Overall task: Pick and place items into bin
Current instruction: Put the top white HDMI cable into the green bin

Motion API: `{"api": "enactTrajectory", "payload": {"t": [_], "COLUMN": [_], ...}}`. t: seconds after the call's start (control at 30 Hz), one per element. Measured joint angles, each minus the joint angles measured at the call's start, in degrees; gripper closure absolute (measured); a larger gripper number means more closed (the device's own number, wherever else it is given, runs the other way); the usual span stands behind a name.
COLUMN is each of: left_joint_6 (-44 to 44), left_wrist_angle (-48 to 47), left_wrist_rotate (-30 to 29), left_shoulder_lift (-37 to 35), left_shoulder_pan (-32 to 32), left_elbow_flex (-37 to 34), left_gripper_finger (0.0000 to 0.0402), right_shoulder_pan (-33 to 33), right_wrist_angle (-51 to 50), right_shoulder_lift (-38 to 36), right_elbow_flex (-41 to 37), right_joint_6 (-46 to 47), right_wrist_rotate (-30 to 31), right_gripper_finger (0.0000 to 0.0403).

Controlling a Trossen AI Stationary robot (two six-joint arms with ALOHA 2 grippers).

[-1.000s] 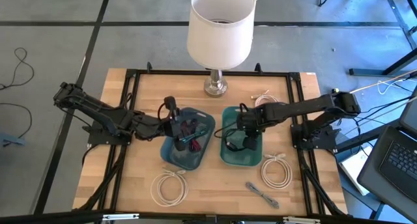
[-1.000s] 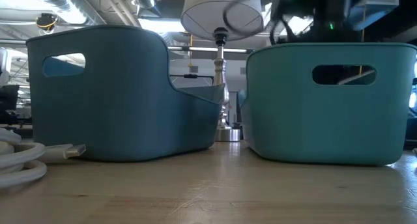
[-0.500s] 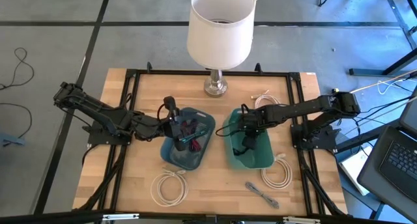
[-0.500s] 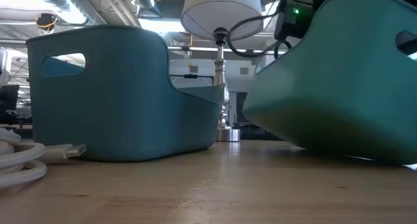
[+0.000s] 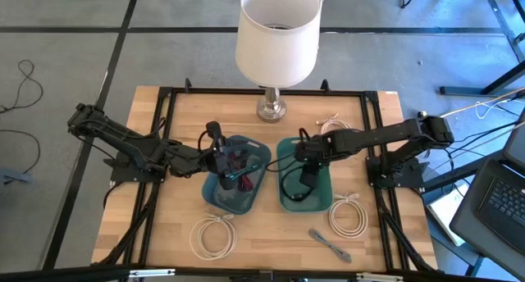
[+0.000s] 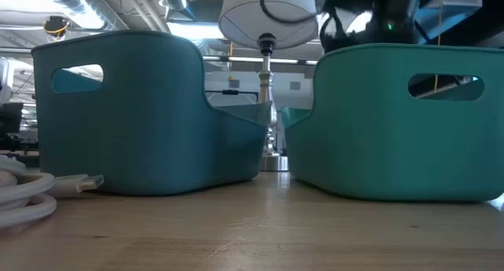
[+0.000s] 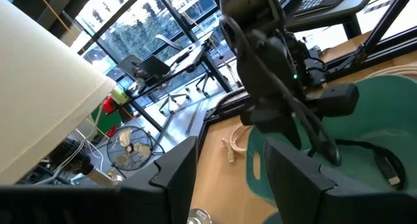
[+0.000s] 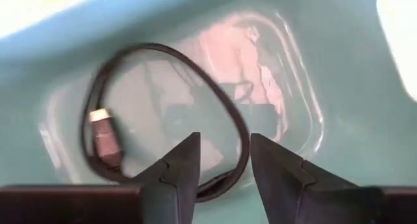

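Observation:
Two teal bins stand side by side mid-table: the left bin (image 5: pixel 235 202) holds red, purple and teal strap pieces (image 5: pixel 239 162). The thin black cable loop (image 8: pixel 163 113) lies on the floor of the right bin (image 5: pixel 325 202). My right gripper (image 8: pixel 225 149) points down into that bin, open, just above the loop (image 5: pixel 291 186). My left gripper (image 5: pixel 220 147) hangs open above the left bin's far end, nothing between its fingers (image 7: pixel 231 152). Coiled white cables lie on the table at the near left (image 5: pixel 212 235), near right (image 5: pixel 349 215) and far right (image 5: pixel 330 125). A grey strap (image 5: pixel 330 243) lies near the front edge.
A lamp with a white shade (image 5: pixel 277 36) stands at the table's far middle, its metal base (image 5: pixel 271 110) just behind the bins. A black frame (image 5: pixel 164 134) runs round the table top. In the low view the two bins (image 6: pixel 142 113) (image 6: pixel 394 121) stand close together.
The right bin was tipped up and shifted toward the table's right edge half a second ago; it has dropped back flat, about where it started. My right gripper stays over that bin, and the black loop now lies on its floor. My left arm has kept still.

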Motion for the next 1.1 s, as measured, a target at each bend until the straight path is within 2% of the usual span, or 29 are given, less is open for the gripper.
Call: {"api": "enactTrajectory", "payload": {"t": [0.13, 0.3, 0.43, 0.7, 0.77, 0.87, 0.97, 1.1], "left_joint_6": [-0.68, -2.36, -2.33, -2.24, -2.16, -1.69, -1.69, -2.06], "left_wrist_angle": [-0.27, -3.03, -5.04, -5.66, -5.65, -5.35, -4.48, -3.74], "left_wrist_rotate": [0.00, -0.12, -3.25, -8.35, -8.96, -8.93, -8.94, -7.85], "left_shoulder_lift": [0.00, -0.01, -0.02, -0.02, -0.02, -0.02, -0.04, -0.04], "left_shoulder_pan": [0.00, -0.45, -2.38, -7.00, -8.01, -8.45, -8.30, -7.25], "left_elbow_flex": [0.00, 0.00, 0.00, 0.04, 0.03, 0.03, 0.04, 0.04], "left_gripper_finger": [0.0231, 0.0231, 0.0231, 0.0231, 0.0231, 0.0231, 0.0231, 0.0231], "right_shoulder_pan": [2.22, 6.18, 9.19, 13.44, 13.53, 12.69, 10.00, 4.03], "right_wrist_angle": [-8.44, -29.74, -45.21, -45.27, -45.04, -44.38, -38.87, -26.82], "right_shoulder_lift": [0.00, -0.01, -0.79, -10.15, -14.99, -23.61, -33.36, -45.62], "right_elbow_flex": [6.95, 16.41, 18.67, 6.25, 1.83, -2.92, -5.15, -6.68], "right_joint_6": [0.16, 4.77, 13.98, 19.85, 22.98, 29.02, 31.39, 24.96], "right_wrist_rotate": [2.24, 14.63, 21.32, 19.54, 22.17, 29.35, 34.90, 32.87], "right_gripper_finger": [0.0266, 0.0265, 0.0265, 0.0265, 0.0265, 0.0265, 0.0265, 0.0265]}}
